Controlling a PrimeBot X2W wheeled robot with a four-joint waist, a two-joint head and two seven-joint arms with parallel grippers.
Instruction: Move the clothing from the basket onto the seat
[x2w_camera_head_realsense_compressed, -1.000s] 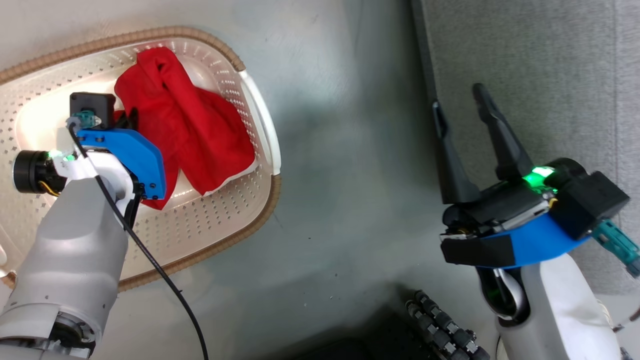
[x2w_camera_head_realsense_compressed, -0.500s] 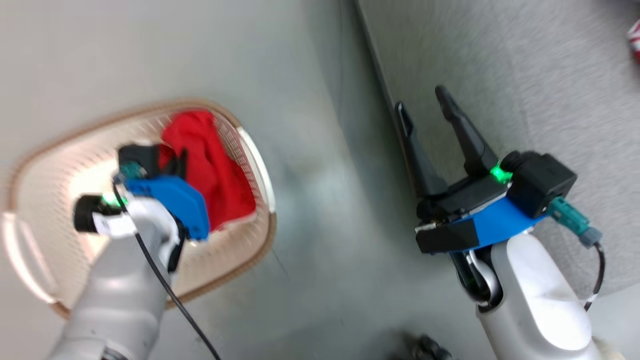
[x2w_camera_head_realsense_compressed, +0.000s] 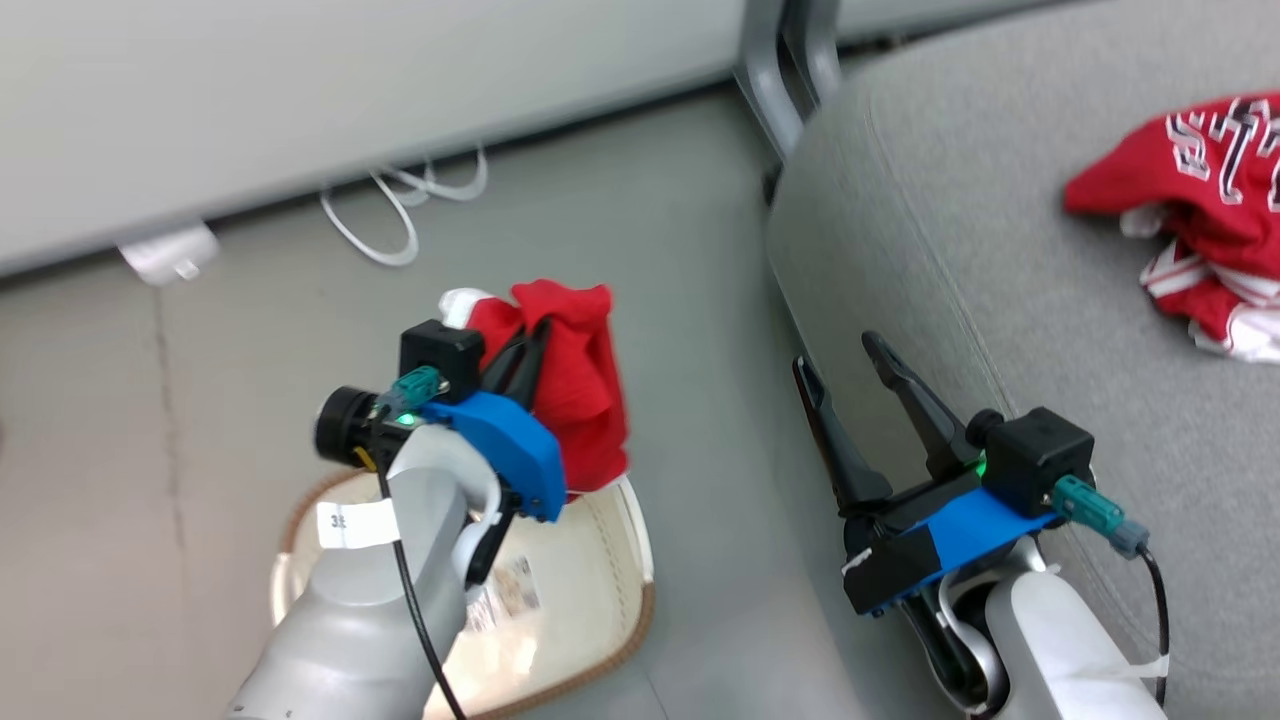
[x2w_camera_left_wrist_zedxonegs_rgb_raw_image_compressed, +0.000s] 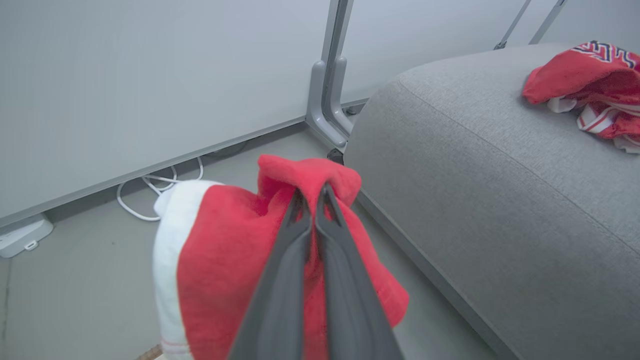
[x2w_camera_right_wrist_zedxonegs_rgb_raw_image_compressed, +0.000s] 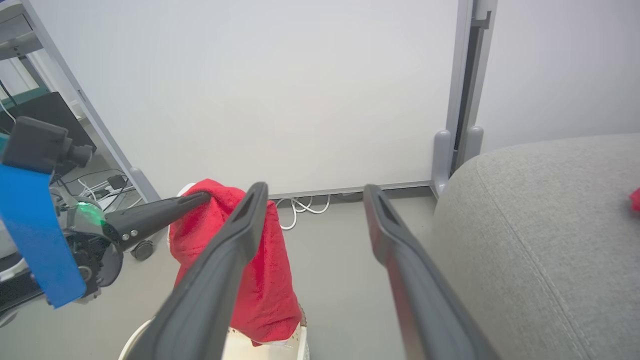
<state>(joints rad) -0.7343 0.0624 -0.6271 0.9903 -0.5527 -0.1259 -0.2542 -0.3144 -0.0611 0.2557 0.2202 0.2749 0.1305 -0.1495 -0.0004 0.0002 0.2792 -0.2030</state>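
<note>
My left gripper (x2w_camera_head_realsense_compressed: 527, 350) is shut on a bunched piece of red clothing (x2w_camera_head_realsense_compressed: 578, 400) with white trim and holds it in the air above the basket (x2w_camera_head_realsense_compressed: 600, 655). In the left wrist view the closed fingers (x2w_camera_left_wrist_zedxonegs_rgb_raw_image_compressed: 314, 192) pinch the top fold of the clothing (x2w_camera_left_wrist_zedxonegs_rgb_raw_image_compressed: 225, 260), which hangs down. The cream basket shows a paper label inside. The grey seat (x2w_camera_head_realsense_compressed: 1000, 300) lies to the right, with another red and white garment (x2w_camera_head_realsense_compressed: 1200, 200) on it. My right gripper (x2w_camera_head_realsense_compressed: 835, 352) stands open by the seat's near edge, with nothing between its fingers (x2w_camera_right_wrist_zedxonegs_rgb_raw_image_compressed: 240, 225).
A pale wall panel runs along the back, with a grey post foot (x2w_camera_head_realsense_compressed: 790, 70) beside the seat's corner. White cables (x2w_camera_head_realsense_compressed: 400, 210) and a small white box (x2w_camera_head_realsense_compressed: 165, 255) lie on the floor at the wall. Grey floor separates basket and seat.
My left gripper has lifted the red clothing up out of the basket. The head camera has swung, bringing the wall, the seat top and the garment on it into sight.
</note>
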